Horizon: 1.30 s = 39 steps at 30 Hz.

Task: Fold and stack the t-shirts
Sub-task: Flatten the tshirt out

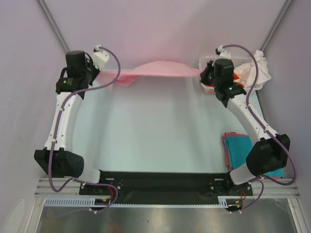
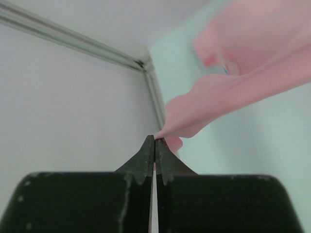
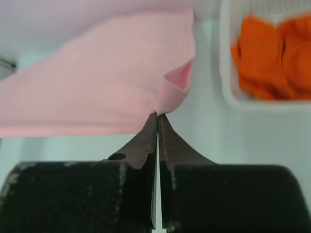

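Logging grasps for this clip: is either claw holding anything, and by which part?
Both are. The left claw and the right claw each pinch the light pink t-shirt by its edge, at opposite ends, so it spans between them.

Pink shirt (image 1: 160,69) is soft matt cloth, with a fine weave showing up close. Orange shirt (image 3: 272,53) has the same matt cotton look. Basket (image 3: 262,105) is smooth white plastic. Left fingers (image 2: 145,160) are matt black, scuffed at the edges. Table (image 1: 155,131) is smooth with a faint sheen. Front plate (image 1: 160,221) is brushed metal.
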Tool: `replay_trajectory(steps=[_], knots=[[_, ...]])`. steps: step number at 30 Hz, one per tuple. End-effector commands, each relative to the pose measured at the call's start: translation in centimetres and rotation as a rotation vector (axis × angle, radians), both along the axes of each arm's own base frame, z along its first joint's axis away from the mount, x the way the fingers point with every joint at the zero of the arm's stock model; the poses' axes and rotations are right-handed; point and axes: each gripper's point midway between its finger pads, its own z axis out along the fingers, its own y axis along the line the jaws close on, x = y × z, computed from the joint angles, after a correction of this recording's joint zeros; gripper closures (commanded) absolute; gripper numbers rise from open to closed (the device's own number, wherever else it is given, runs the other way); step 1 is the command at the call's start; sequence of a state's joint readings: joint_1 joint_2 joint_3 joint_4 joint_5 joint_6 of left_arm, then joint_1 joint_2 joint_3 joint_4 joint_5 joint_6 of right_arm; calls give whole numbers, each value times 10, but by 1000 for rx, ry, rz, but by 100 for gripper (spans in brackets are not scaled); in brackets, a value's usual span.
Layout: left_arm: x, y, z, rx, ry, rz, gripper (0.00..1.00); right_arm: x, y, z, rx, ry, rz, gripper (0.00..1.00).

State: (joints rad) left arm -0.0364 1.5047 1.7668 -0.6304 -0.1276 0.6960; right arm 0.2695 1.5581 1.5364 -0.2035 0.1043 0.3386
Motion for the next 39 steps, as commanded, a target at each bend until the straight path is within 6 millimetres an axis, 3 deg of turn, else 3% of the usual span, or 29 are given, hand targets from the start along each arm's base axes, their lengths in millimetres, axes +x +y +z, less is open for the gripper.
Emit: replay_trajectory(steps=[1,2,3,4,5,6,7,8,9,12,13,17,20,22,23,25,28,31,36,39], knots=[[-65,3,-53,24,209,-68,100,-41,-14,-45,-25,103,-48,100],[-82,0,-94,21,321,-89,100,-57,-15,-59,-35,144,-44,100],[-97,-2,-108,23,357,-106,100,-72,-16,-96,-47,229,-50,100],[-110,-4,-128,17,415,-118,100,-84,-14,-112,-51,272,-41,100],[-127,-3,-168,12,514,-119,100,-100,-16,-124,-55,315,-41,100],[-140,-3,-180,10,547,-119,100,-116,-20,-150,-62,384,-48,100],[-150,-6,-196,0,589,-132,100,-126,-21,-161,-48,421,-58,100],[-168,-8,-224,-11,670,-145,100,-140,-24,-166,-39,451,-65,100],[-178,-8,-236,-11,707,-151,100,-157,-27,-190,-50,513,-69,100],[-209,-12,-275,-34,816,-172,100,-188,-20,-218,-31,605,-53,100],[-222,-15,-290,-48,870,-182,100,-200,-19,-235,-26,653,-54,100],[-245,-23,-314,-87,973,-225,100,-227,-4,-262,-44,744,-5,100],[-236,-22,-318,-87,956,-216,100,-226,-3,-266,-85,750,6,100],[-216,-24,-312,-93,898,-212,100,-219,-10,-265,-117,740,-24,100],[-201,-24,-302,-101,856,-198,100,-212,-12,-262,-130,735,-33,100],[-178,-25,-299,-109,816,-187,100,-201,-24,-261,-143,724,-60,100],[-140,-26,-288,-102,744,-179,100,-180,-26,-262,-127,687,-52,100],[-116,-26,-295,-96,740,-167,100,-156,-25,-266,-132,665,-51,100],[-68,-25,-286,-85,677,-137,100,-119,-15,-276,-131,658,-28,100],[-49,-29,-287,-74,667,-146,100,-100,-15,-267,-161,636,-32,100]])
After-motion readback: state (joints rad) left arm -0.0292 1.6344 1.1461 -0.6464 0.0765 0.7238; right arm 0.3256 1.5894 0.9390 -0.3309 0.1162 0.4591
